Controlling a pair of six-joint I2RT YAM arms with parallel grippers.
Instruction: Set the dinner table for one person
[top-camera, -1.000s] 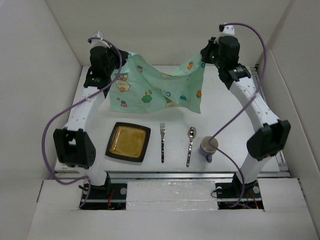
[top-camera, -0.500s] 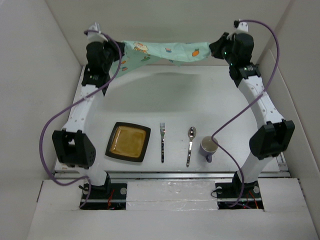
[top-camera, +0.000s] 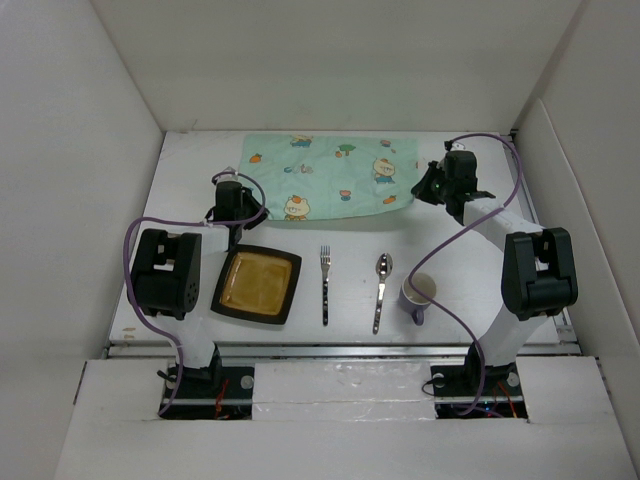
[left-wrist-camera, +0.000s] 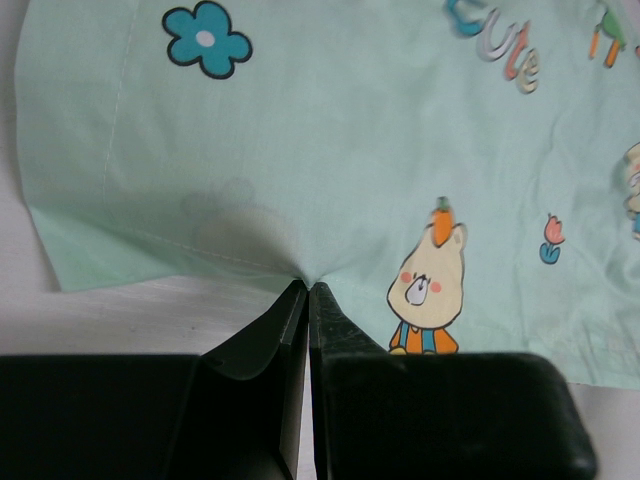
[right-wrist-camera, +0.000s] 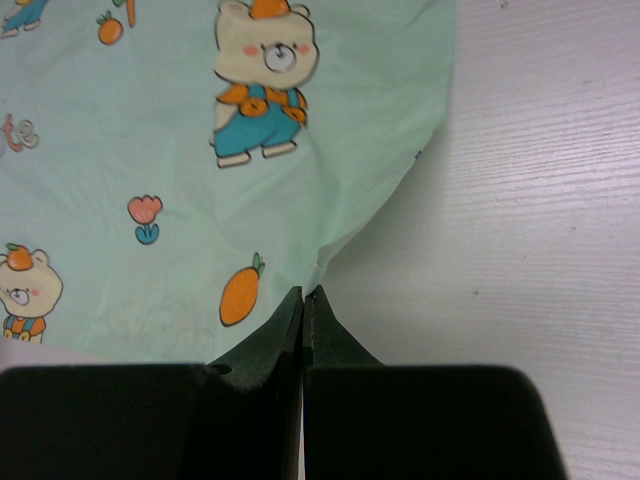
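The mint-green cartoon-print cloth (top-camera: 330, 177) is spread over the far half of the white dinner table (top-camera: 190, 160), its near edge still held up. My left gripper (top-camera: 243, 208) is low at the cloth's near left corner, shut on its hem (left-wrist-camera: 300, 272). My right gripper (top-camera: 424, 187) is low at the cloth's near right corner, shut on its edge (right-wrist-camera: 325, 265). In front of the cloth, left to right, lie a square black plate with a yellow centre (top-camera: 257, 283), a fork (top-camera: 325, 283), a spoon (top-camera: 381, 289) and a purple mug (top-camera: 418, 297).
White walls box the table on the left, back and right. A silver rail (top-camera: 340, 349) runs along the near edge. The right arm's purple cable (top-camera: 447, 262) hangs over the mug. The cloth's flower print (left-wrist-camera: 205, 38) and bear print (right-wrist-camera: 255, 70) show in the wrist views.
Both arms have come down and toward me from high at the back. The cloth, held stretched in the air before, is now lowered over the table, its near edge still held up, with both grippers still pinching its near corners.
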